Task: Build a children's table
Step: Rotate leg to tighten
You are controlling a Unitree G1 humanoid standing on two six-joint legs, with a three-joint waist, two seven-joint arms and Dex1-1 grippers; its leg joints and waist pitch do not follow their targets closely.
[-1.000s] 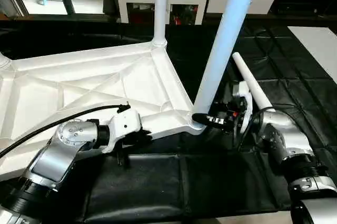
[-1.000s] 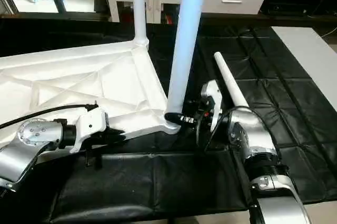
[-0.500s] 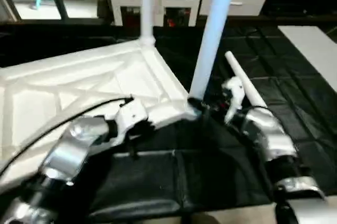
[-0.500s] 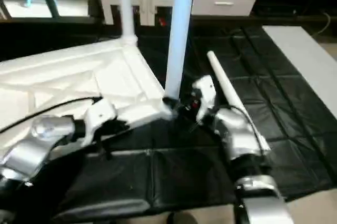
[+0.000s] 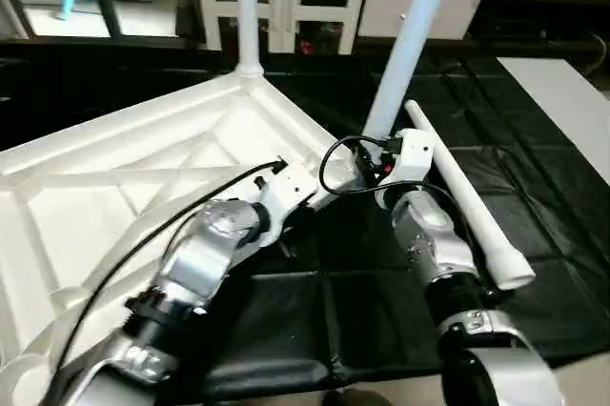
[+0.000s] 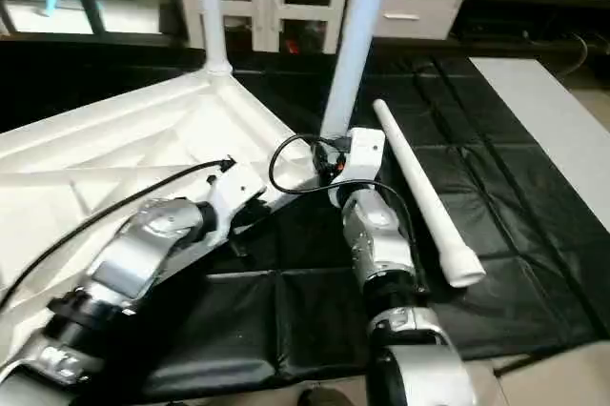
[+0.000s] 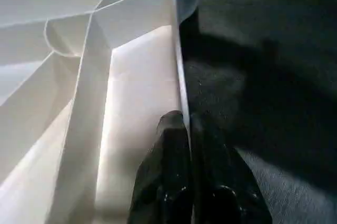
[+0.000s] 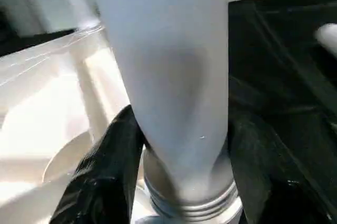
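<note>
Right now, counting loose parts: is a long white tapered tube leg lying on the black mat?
Yes, one white tube leg lies flat on the black mat.

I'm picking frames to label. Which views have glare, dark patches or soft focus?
Left wrist view: the table top glares near-white, the mat sinks into shadow, the fingers are soft. Right wrist view: the leg is close and out of focus, its threaded end sharper. Eye views: evenly lit, with sheen on the mat.

A black quilted mat (image 5: 534,149) is covering the floor. The upturned white table top (image 5: 143,177) is lying on it under the left gripper (image 7: 188,129), and a loose white leg (image 5: 467,201) just beside the right gripper (image 8: 179,145).
</note>
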